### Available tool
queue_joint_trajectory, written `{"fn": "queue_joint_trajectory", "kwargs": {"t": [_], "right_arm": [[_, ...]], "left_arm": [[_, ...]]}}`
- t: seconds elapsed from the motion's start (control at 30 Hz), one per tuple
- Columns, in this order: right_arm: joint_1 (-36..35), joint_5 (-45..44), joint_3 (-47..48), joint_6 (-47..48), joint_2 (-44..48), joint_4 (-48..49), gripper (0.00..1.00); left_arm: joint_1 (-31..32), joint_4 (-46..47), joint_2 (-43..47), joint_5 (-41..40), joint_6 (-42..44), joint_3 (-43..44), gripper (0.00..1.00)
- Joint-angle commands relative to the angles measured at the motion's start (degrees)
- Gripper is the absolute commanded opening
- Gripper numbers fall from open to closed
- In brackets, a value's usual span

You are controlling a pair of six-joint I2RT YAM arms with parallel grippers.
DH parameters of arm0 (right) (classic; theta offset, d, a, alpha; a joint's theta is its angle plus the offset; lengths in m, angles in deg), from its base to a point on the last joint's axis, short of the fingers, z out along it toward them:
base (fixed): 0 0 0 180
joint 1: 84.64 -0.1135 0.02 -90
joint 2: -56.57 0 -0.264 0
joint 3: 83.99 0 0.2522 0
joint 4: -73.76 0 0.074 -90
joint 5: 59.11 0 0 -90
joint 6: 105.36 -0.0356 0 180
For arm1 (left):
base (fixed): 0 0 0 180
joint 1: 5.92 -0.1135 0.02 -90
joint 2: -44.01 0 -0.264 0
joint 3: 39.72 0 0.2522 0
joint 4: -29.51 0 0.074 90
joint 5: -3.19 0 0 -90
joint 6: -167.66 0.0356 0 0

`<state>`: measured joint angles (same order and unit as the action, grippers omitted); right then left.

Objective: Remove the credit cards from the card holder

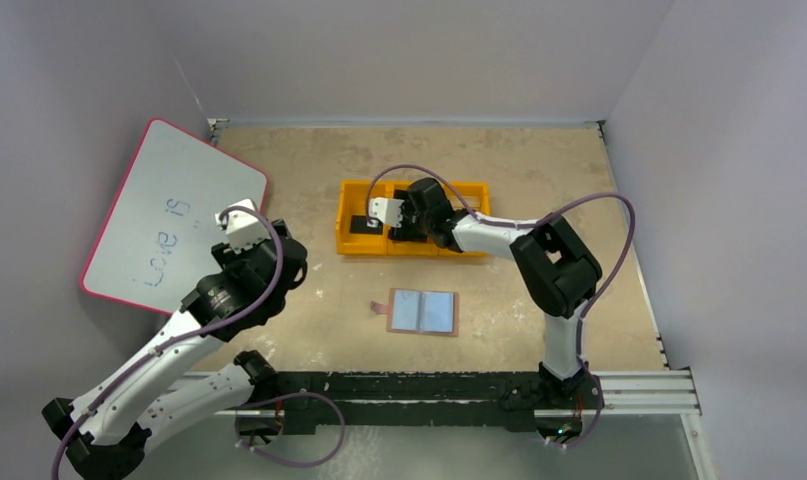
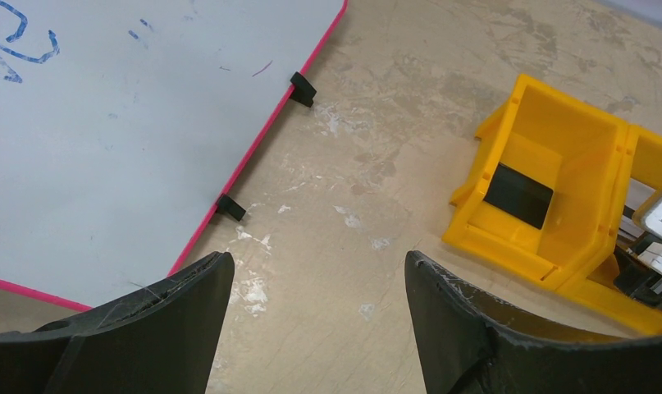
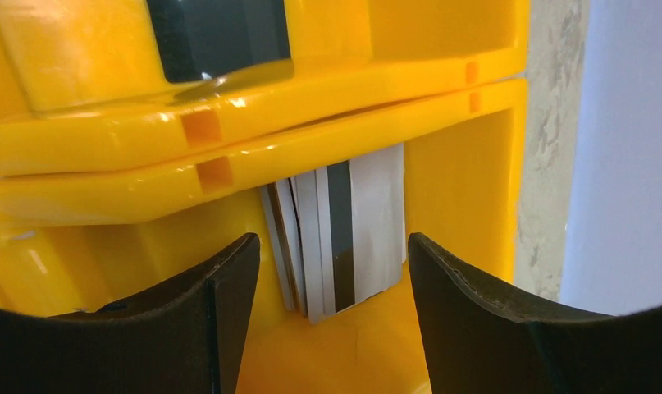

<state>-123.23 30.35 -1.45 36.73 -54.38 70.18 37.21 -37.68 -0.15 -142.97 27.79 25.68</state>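
A worn tan table (image 1: 599, 200) holds a pink-edged whiteboard (image 1: 169, 220) at the left and a yellow-orange plastic three-compartment tray (image 1: 364, 187) at the back. The small tan leather card holder (image 1: 422, 312) lies unfolded near the arms, pale panels up, probably to expose its pockets. Several thin pale credit cards (image 3: 344, 234) stand on edge in the middle compartment. The right gripper (image 3: 329, 263) straddles them, fingers released, touching none. The left gripper (image 2: 319, 271) hangs spread over bare table, grasping nothing.

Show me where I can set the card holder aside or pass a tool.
Bare tabletop lies between the tray and the open card holder, also between the whiteboard and the tray's left end. Crowded: the tray's middle compartment, where the right tool hovers at the cards.
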Motion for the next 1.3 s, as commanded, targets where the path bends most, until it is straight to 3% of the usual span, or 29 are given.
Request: {"fn": "queue_joint_trajectory", "kwargs": {"t": [0.0, 0.4, 0.93, 1.27], "right_arm": [[1.10, -1.99, 1.33, 0.97, -1.05, 3.73, 0.69], [1.14, -7.08, 0.89, 1.87, -2.29, 11.92, 0.65], [1.23, 1.28, 1.78, 0.69, 0.60, 3.24, 0.69], [1.18, 4.23, -4.63, -10.46, 14.59, 9.42, 0.74]], "left_arm": [[-0.32, 1.55, -0.18, -0.88, 1.07, 0.31, 0.76], [-0.31, 1.71, -1.59, -0.77, 1.27, 0.36, 0.76], [-0.32, 2.26, -3.89, 0.09, 2.22, 0.36, 0.75], [-0.31, 2.36, -3.56, 0.34, 2.33, 0.28, 0.75]]}}
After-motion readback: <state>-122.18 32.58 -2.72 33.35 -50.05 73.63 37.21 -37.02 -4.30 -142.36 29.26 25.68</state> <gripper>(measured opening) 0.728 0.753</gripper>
